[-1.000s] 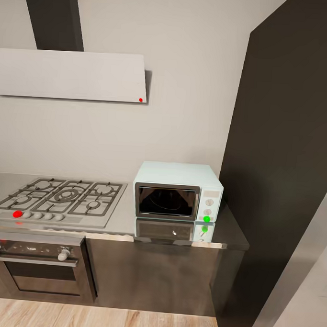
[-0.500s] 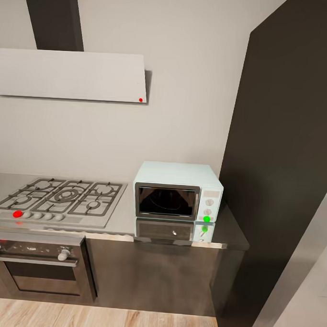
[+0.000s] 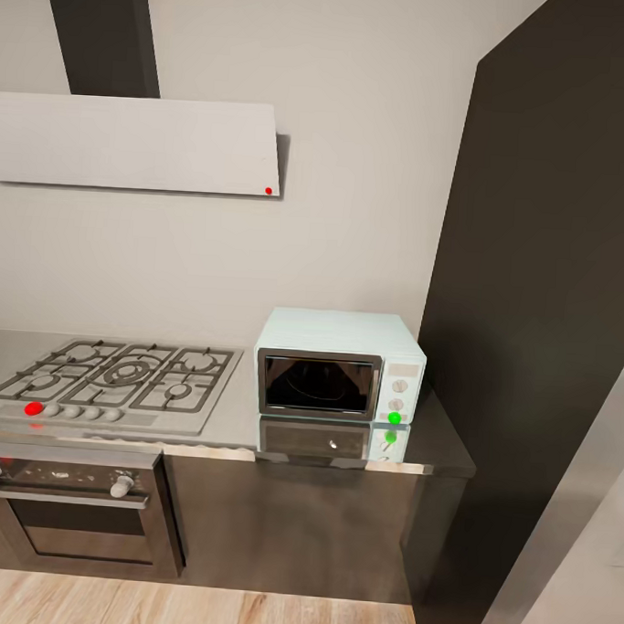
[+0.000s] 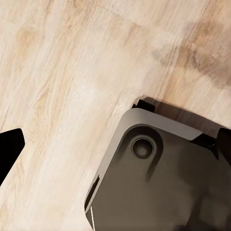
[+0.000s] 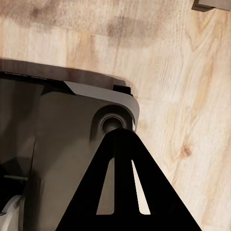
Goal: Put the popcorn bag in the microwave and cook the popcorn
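From the head view, a steel table (image 3: 238,418) is seen running along the kitchen wall, its front edge cutting straight across and stopping at the right just short of a tall dark cabinet panel (image 3: 541,297). At the far left a gas hob (image 3: 116,379) is set into the top, with a row of knobs along its front and a red dot on the leftmost one. An oven (image 3: 73,510) is built in below it, and a flat white hood (image 3: 133,143) is hung on the wall above. Between the hob and the microwave (image 3: 338,364) only a narrow strip of bare worktop is left, so not much room there.

The microwave is parked on the right part of the table, door shut, turntable dimly made out through the glass, two knobs and a green dot on its side panel. A little open top is left in front of it, where its reflection is shown. To its right it's boxed in by the dark panel pretty closely. Wood floor (image 3: 187,607) is seen below the cabinets.

In the left wrist view, wood floor and the robot's dark base (image 4: 159,178) are looked down on. How far the left fingers are spread can't be told.

In the right wrist view, a dark slotted finger (image 5: 127,187) is seen over the base and floor; open or closed can't be told either.
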{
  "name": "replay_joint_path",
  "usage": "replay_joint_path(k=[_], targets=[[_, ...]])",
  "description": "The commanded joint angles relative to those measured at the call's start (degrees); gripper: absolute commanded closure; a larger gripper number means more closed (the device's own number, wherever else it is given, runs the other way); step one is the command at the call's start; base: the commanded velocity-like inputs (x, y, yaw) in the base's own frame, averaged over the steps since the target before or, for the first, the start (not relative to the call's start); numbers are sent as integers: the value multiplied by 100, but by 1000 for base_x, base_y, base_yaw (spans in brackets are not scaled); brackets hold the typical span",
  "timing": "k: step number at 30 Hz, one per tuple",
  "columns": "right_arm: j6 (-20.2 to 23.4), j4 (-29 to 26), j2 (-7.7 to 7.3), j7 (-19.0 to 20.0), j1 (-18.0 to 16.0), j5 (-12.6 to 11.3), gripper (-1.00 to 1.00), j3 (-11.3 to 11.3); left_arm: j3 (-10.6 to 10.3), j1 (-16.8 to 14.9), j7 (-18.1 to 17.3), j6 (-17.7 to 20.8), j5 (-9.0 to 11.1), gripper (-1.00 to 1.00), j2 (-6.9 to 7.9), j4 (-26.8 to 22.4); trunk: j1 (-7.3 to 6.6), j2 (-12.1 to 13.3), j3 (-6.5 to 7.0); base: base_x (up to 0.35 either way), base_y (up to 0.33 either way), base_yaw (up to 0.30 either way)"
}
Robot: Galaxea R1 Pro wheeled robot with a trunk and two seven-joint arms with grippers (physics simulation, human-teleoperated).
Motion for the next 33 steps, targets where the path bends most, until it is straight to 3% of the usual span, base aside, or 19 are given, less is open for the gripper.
replay_joint_path(k=[1, 33], targets=[[-25, 14, -6, 9, -6, 19, 100, -46, -48, -3, 21, -8, 38, -100, 0, -4, 2, -10, -12, 0, 0, 0], [-27, 14, -5, 9, -6, 18, 100, -46, -48, -3, 21, -6, 47, -100, 0, -4, 2, -10, -12, 0, 0, 0]])
